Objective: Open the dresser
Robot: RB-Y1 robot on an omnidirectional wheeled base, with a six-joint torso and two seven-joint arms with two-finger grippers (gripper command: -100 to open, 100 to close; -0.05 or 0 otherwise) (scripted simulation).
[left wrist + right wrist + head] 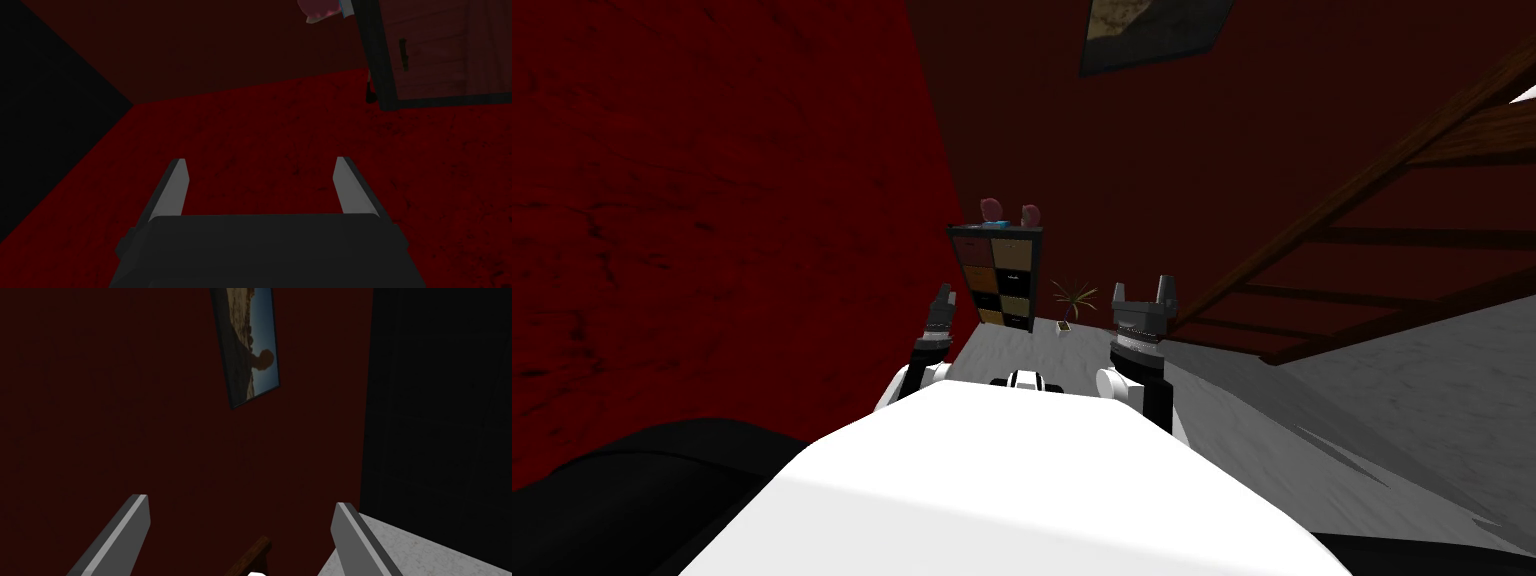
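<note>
The dresser (995, 277) is a dark-framed unit with tan and black drawer fronts in two columns, standing far ahead against the red back wall. Two pinkish objects (994, 209) sit on its top. Its dark frame and one wooden drawer front with a small black handle (404, 54) show in the left wrist view, well beyond the fingers. My left gripper (260, 185) is open and empty, raised near the red left wall (712, 200). My right gripper (1142, 293) is open and empty, held up to the right of the dresser.
A small potted plant (1072, 300) stands on the pale floor just right of the dresser. A brown wooden staircase (1362, 230) slants across the right side. The white marbled floor (1072, 350) runs from me to the dresser. A framed picture (1152, 30) hangs high on the back wall.
</note>
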